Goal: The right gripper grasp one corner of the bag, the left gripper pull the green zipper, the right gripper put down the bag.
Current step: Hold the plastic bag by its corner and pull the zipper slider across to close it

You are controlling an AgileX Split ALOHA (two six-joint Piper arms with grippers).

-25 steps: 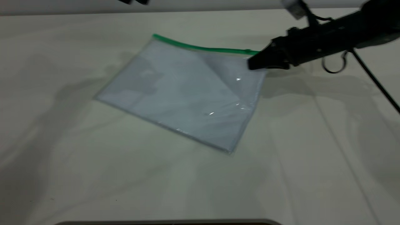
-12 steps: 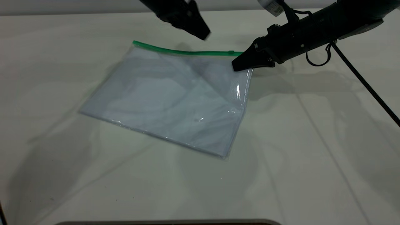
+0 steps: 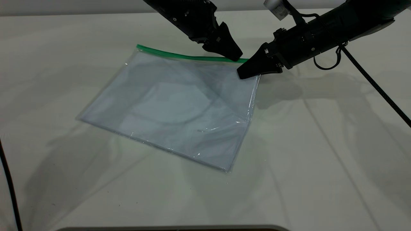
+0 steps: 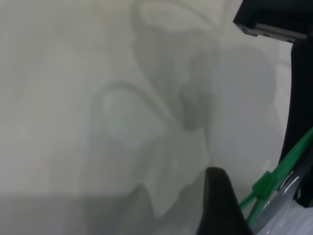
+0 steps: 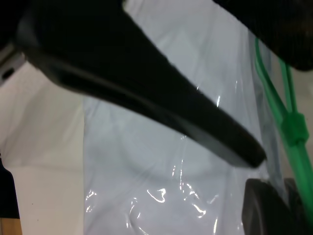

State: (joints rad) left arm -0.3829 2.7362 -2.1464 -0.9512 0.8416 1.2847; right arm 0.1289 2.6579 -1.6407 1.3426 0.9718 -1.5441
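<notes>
The bag (image 3: pixel 173 109), a clear pouch with pale sheets, lies on the white table. Its far right corner is raised a little. The green zipper (image 3: pixel 179 56) runs along its far edge. My right gripper (image 3: pixel 244 73) is shut on that far right corner; in the right wrist view (image 5: pixel 257 178) the plastic (image 5: pixel 161 147) is pinched between its jaws. My left gripper (image 3: pixel 237 57) has its tip down at the zipper's right end, just beside the right gripper. In the left wrist view (image 4: pixel 259 200) it is open, with the green slider tab (image 4: pixel 264 185) between its fingers.
White cloth (image 3: pixel 321 160) with soft creases covers the table. A black cable (image 3: pixel 375 86) trails from the right arm across the right side. Another black cable (image 3: pixel 9 192) runs along the left edge. A dark rim (image 3: pixel 173 228) lies at the near edge.
My left gripper has come down from the top edge to the zipper's right end. The right gripper, with the bag's corner, has shifted left and slightly down, and the bag has slid a little nearer.
</notes>
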